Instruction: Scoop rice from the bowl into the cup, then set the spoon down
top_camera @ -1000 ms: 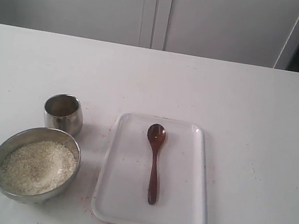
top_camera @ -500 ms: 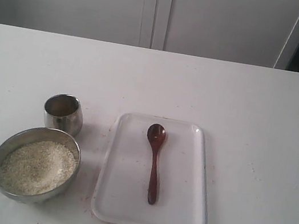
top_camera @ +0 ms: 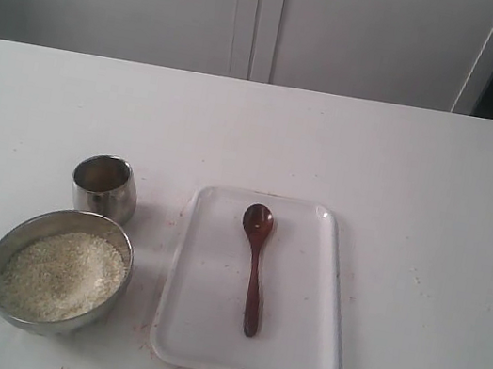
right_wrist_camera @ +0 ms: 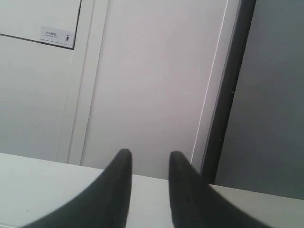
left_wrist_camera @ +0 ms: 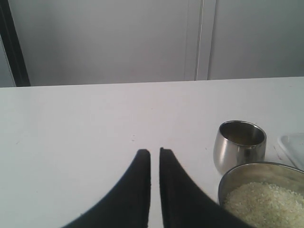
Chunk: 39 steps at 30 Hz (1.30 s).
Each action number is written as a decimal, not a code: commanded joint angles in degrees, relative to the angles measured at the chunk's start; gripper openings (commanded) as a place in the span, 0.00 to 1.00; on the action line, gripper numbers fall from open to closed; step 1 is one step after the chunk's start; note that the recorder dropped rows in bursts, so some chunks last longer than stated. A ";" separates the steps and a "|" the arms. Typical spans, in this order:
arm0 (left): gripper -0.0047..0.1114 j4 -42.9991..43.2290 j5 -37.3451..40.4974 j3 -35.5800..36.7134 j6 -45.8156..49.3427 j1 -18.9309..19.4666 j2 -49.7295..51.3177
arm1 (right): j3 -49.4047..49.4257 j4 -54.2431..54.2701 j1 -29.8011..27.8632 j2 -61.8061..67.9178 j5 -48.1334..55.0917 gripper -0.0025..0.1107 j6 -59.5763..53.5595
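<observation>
1. Over to the exterior view: wide, round, shiny steel bowl [top_camera: 50, 326] at the near left of the white table [top_camera: 416, 195], filled with a heap of off-white uncooked rice [top_camera: 61, 274].
2. Just behind the bowl, very close, cannot tell whether touching: small, shiny steel cup [top_camera: 104, 188], upright, mouth up.
3. Right of both, white rectangular tray with rounded corners [top_camera: 202, 330]. Flat along its middle, dark reddish-brown wooden spoon [top_camera: 254, 277], with the oval head toward the far edge and the slim handle toward the near edge. Apart from bowl and cup.
4. Behind the table, pale cabinet doors [top_camera: 257, 14].
5. On to the left wrist view: left gripper [left_wrist_camera: 151, 152] hanging over bare table, black fingers [left_wrist_camera: 137, 190] drawn almost together with only a sliver of gap, clamping nothing.
6. Beside that gripper, the cup [left_wrist_camera: 239, 147] upright, the bowl rim [left_wrist_camera: 247, 168] with rice [left_wrist_camera: 266, 204] close against it, and a corner of the tray [left_wrist_camera: 292, 145] next to the cup.
7. Finally the right wrist view: right gripper [right_wrist_camera: 149, 154] pointing at the cabinet doors and a small label [right_wrist_camera: 57, 37], black fingers [right_wrist_camera: 118, 190] spread apart, released, grasping nothing. Strip of table [right_wrist_camera: 28, 175] behind the fingers, none of the task's things in sight here.
</observation>
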 commanded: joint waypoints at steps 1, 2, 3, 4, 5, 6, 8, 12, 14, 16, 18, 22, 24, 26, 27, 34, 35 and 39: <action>0.16 -0.32 -0.24 -0.35 -0.08 -0.09 -0.08 | 0.33 3.90 -0.40 -0.36 1.67 0.22 2.53; 0.16 -0.32 -0.24 -0.35 -0.08 -0.09 -0.08 | 0.33 6.50 -0.40 -0.36 3.05 0.20 4.06; 0.16 -0.32 -0.24 -0.35 -0.08 -0.09 -0.08 | 0.33 9.22 -0.51 -0.36 4.53 0.18 5.50; 0.16 -0.32 -0.24 -0.35 -0.08 -0.09 -0.08 | 0.33 9.91 -0.63 -0.36 5.30 0.16 5.50; 0.16 -0.32 -0.24 -0.35 -0.08 -0.09 -0.08 | 0.33 9.81 -0.77 -0.36 5.30 0.14 4.67; 0.16 -0.32 -0.24 -0.35 -0.08 -0.09 -0.08 | 0.33 9.68 -0.77 -0.36 5.01 0.13 3.11; 0.16 -0.32 -0.24 -0.35 -0.08 -0.09 -0.08 | 0.33 9.55 -0.77 -0.36 5.61 0.10 0.47; 0.16 -0.32 -0.24 -0.35 -0.08 -0.09 -0.08 | 0.33 8.65 -0.77 -0.36 9.84 0.02 -0.54; 0.16 -0.32 -0.24 -0.35 -0.08 -0.09 -0.08 | 0.33 7.34 -0.77 -0.36 10.13 0.02 -1.18; 0.16 -0.32 -0.24 -0.35 -0.08 -0.09 -0.08 | 0.33 5.89 -0.77 -0.36 9.32 0.02 -2.18; 0.16 -0.32 -0.24 -0.35 -0.08 -0.09 -0.08 | 0.33 5.59 -0.77 -0.36 9.32 0.02 -2.31; 0.16 -0.32 -0.24 -0.35 -0.08 -0.09 -0.08 | 0.33 6.11 -0.77 -0.36 12.06 0.02 -1.38; 0.16 -0.32 -0.24 -0.35 -0.08 -0.09 -0.08 | 0.33 6.20 -0.77 -0.36 12.50 0.02 -1.38; 0.16 -0.32 -0.24 -0.35 -0.08 -0.09 -0.08 | 0.33 6.30 -0.77 -0.36 12.50 0.02 -1.38; 0.16 -0.32 -0.24 -0.35 -0.08 -0.09 -0.08 | 0.33 6.30 -0.77 -0.36 12.50 0.02 -1.38; 0.16 -0.32 -0.24 -0.35 -0.08 -0.09 -0.08 | 0.33 6.30 -0.77 -0.36 12.50 0.02 -1.38; 0.16 -0.32 -0.24 -0.35 -0.08 -0.09 -0.08 | 0.33 6.30 -0.77 -0.36 12.50 0.02 -1.38; 0.16 -0.32 -0.24 -0.35 -0.08 -0.09 -0.08 | 0.33 6.30 -0.77 -0.36 12.50 0.02 -1.38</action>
